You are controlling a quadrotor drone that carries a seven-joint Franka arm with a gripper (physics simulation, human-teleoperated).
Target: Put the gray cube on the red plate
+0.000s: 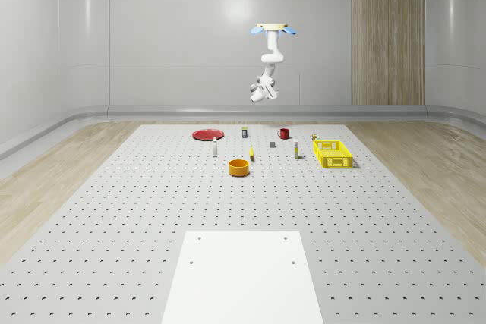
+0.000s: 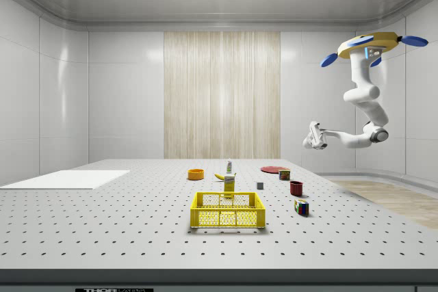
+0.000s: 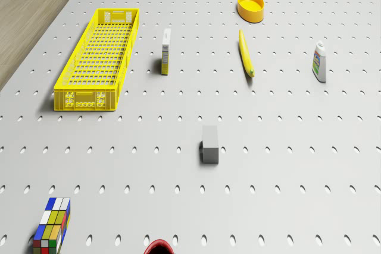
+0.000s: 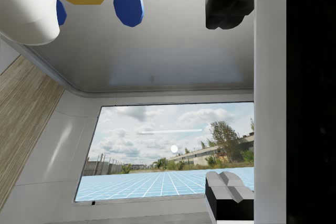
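The gray cube sits on the perforated table, apart from the other objects. The red plate lies flat near the table's far edge, toward the whole-scene view's left. My drone hovers high over the far part of the table. The arm hangs below it and bends sideways. My gripper is far above the cube, open, with nothing between its fingers.
Near the cube stand a red mug, a yellow basket, a banana, an orange bowl, a bottle, a small box and a Rubik's cube. A white panel lies at the near end.
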